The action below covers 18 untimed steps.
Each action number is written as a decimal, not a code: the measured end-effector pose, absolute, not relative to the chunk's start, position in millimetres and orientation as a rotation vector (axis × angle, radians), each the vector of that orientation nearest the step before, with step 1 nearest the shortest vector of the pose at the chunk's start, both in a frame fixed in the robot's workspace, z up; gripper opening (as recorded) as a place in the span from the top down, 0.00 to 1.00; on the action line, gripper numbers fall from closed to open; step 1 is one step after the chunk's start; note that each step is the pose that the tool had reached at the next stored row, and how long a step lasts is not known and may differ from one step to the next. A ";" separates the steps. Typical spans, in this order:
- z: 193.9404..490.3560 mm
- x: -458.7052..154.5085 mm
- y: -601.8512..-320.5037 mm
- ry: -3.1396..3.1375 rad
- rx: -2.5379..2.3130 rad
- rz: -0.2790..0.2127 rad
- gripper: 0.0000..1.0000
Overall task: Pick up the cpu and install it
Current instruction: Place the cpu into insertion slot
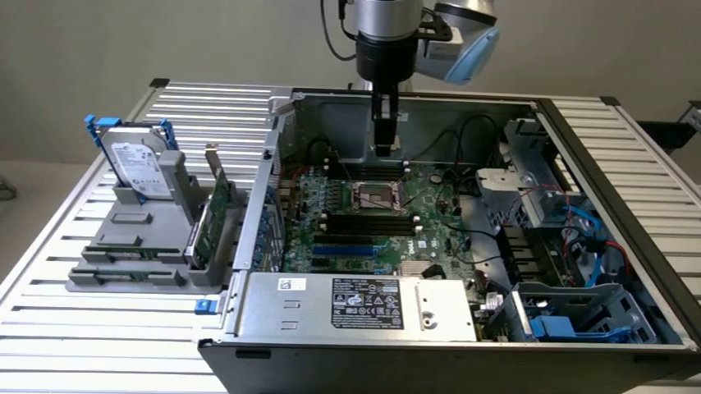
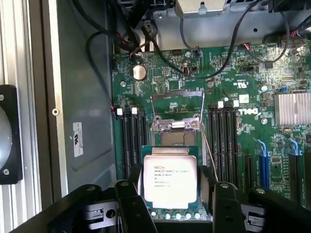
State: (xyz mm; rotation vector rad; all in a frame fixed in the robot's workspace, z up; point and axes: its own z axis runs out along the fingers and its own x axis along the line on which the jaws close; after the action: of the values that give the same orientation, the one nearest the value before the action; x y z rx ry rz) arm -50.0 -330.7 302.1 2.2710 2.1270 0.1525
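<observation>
Exterior view: my gripper [image 1: 383, 149] hangs inside the open computer case [image 1: 438, 365], directly above the motherboard socket [image 1: 378, 197] and apart from it. The hard drive [image 1: 137, 168] stands in its rack outside the case, well off to the exterior view's left of the socket. Wrist view: my gripper [image 2: 174, 196] is clamped on the cpu [image 2: 170, 175], with one finger [image 2: 130, 204] on each of two opposite edges and the silver lid facing the camera. The cpu hangs just short of the socket [image 2: 177, 133], overlapping its near edge but not seated in it. The socket's retention frame [image 2: 177, 99] is lifted open. Assessment: pickup is done and the cpu has been brought to the socket; seating is not done, and the frame is not closed.
</observation>
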 end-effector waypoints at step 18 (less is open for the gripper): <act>261.4 -49.8 -330.9 2.167 2.235 0.153 0.45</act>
State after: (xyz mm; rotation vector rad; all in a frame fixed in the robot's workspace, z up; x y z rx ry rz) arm -49.8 -330.9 261.4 2.2347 2.1675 0.1532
